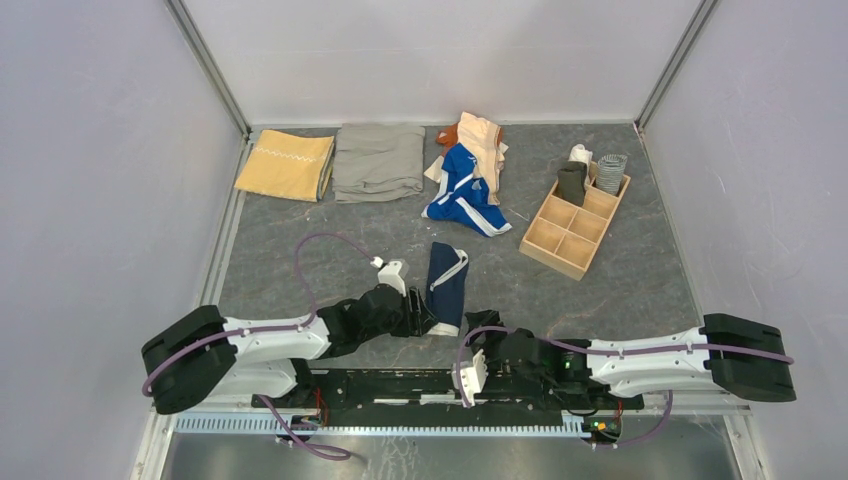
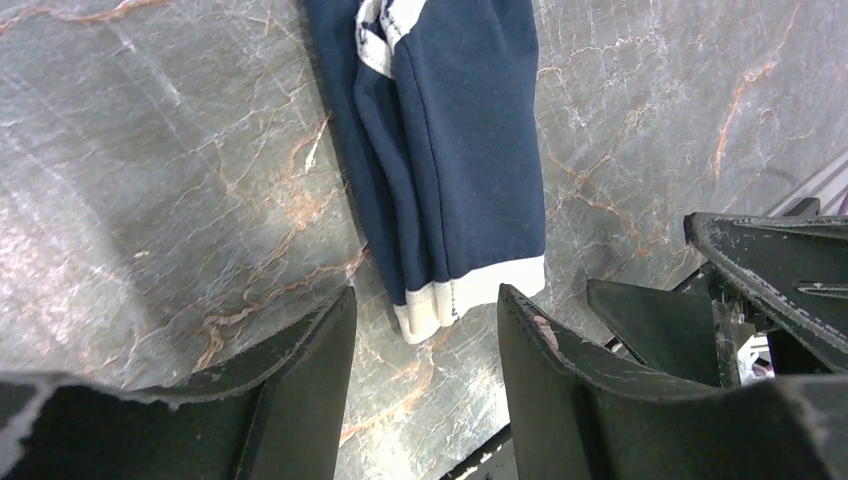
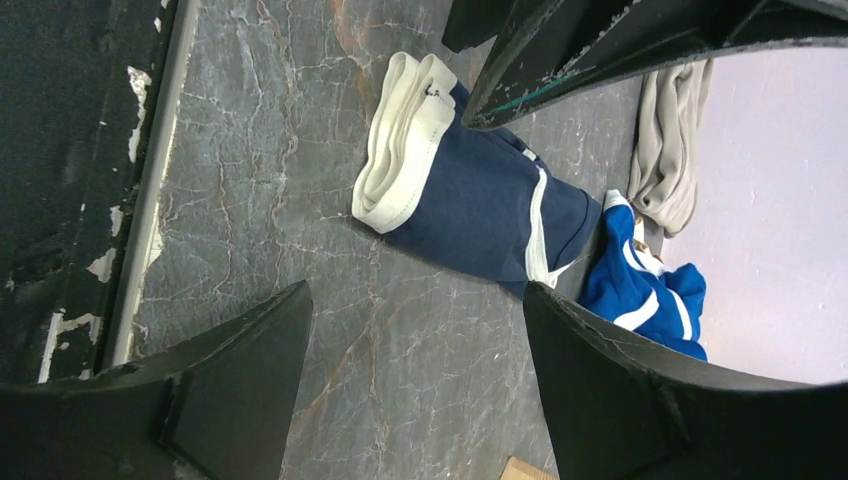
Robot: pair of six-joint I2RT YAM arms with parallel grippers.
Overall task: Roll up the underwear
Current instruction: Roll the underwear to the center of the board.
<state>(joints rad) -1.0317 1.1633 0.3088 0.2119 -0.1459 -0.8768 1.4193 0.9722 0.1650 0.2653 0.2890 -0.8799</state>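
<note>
Both arms lie low and stretched inward along the near edge of the table [image 1: 640,290], the left one reaching right and the right one reaching left, so that their wrists nearly meet at the middle. The left gripper [image 1: 424,317] points at the near end of the navy underwear [image 1: 447,283]. The right gripper [image 1: 480,323] sits just right of that same end.

To the far right stands a wooden divider tray [image 1: 553,238], set at a slant. A dark grey-brown roll [image 1: 572,183] and a striped grey roll [image 1: 610,172] stand upright in its two far compartments; the nearer compartments show bare wood. A white piece [image 1: 581,153] is at the tray's far end, though whether inside it I cannot tell.

The left gripper's jaws stand partly apart, one on each side of the white waistband [image 2: 470,298], with nothing clamped; contact with the cloth cannot be judged. The right gripper's jaws are spread wide and hold nothing, with marbled table between them.

The navy underwear lies folded into a long strip at the centre front, waistband toward the arms. A bright blue piece [image 1: 465,192] and a peach piece [image 1: 484,143] are heaped at the back
</note>
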